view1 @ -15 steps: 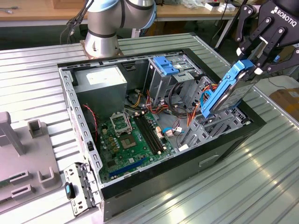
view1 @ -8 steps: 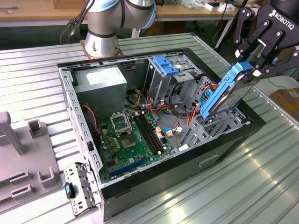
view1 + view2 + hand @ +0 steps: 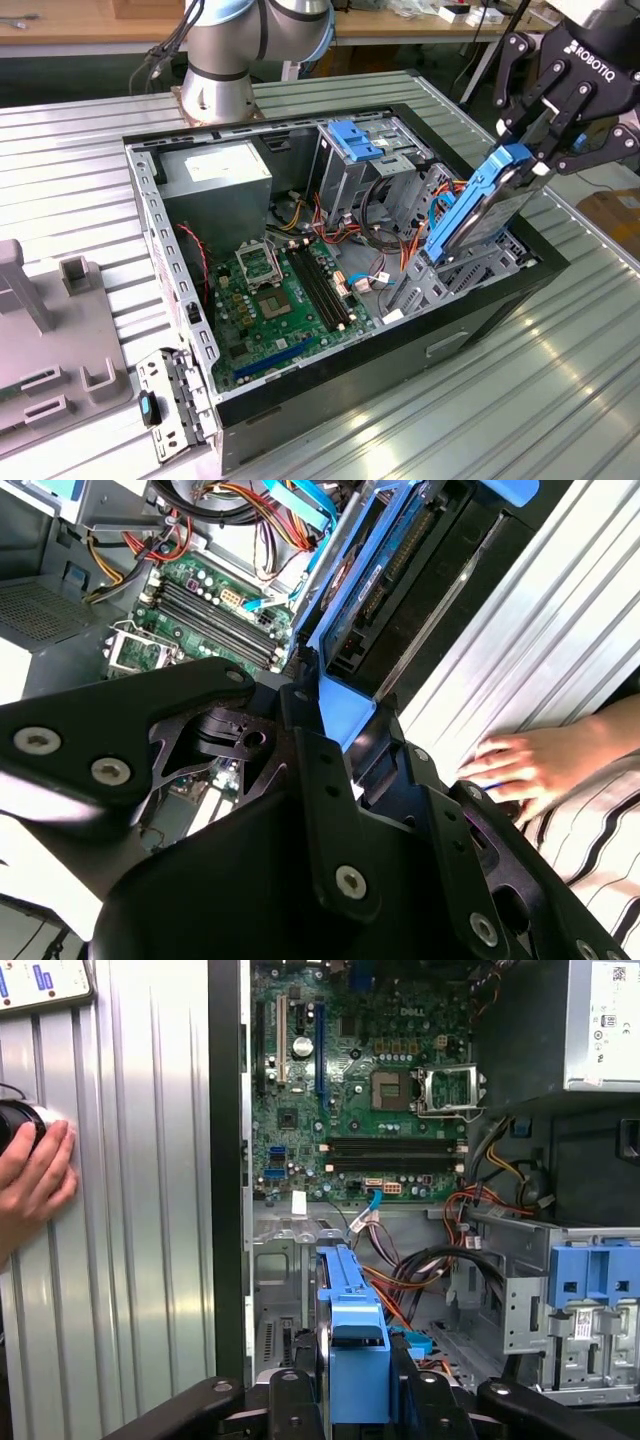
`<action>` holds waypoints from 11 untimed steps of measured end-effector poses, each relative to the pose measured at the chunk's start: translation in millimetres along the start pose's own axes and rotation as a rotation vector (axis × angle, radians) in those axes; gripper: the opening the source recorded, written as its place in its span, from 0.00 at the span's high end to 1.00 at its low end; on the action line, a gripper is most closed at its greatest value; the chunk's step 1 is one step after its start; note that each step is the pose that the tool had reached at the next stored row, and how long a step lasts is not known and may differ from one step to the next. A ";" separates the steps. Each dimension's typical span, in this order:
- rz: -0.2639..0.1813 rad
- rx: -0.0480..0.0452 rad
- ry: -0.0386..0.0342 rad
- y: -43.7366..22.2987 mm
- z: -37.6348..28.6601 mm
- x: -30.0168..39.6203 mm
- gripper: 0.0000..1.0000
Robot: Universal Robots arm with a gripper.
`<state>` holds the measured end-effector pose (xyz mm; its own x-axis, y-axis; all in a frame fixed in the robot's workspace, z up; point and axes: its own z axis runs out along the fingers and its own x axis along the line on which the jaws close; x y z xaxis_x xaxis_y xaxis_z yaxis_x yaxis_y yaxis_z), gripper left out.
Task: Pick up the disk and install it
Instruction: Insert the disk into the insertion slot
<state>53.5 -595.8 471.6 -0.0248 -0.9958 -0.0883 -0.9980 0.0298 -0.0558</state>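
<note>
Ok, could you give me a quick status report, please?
End effector shut on the disk. Disk tilted, lower end at drive bay. Hand resting beside case.

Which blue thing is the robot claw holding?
The disk in its blue frame, standing tilted at the case's edge, clamped by the gripper. The blue latch sits apart on the metal cage.

A workshop: opened computer case on ribbed metal table.

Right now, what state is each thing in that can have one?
Black computer case: lying on its side, open.
Silver-grey metal disk in blue plastic carrier: gripped, tilted, lower end inside the case.
Black claw: shut on the disk.
Black memory slots: empty.
Person's hand: resting on the ribbed table.
</note>
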 end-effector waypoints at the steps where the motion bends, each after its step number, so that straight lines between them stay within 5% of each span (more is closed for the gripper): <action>1: -0.005 -0.0005 -0.0002 0.0 0.3 0.0 0.63; 8: -0.019 -0.0017 -0.0011 0.0 1.3 0.1 0.63; 10: 0.003 0.0003 0.0004 0.2 6.3 0.6 0.63; 11: 0.003 0.0003 0.0004 0.8 17.6 1.7 0.63</action>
<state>53.6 -596.0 454.0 -0.0279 -0.9957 -0.0881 -0.9979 0.0329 -0.0558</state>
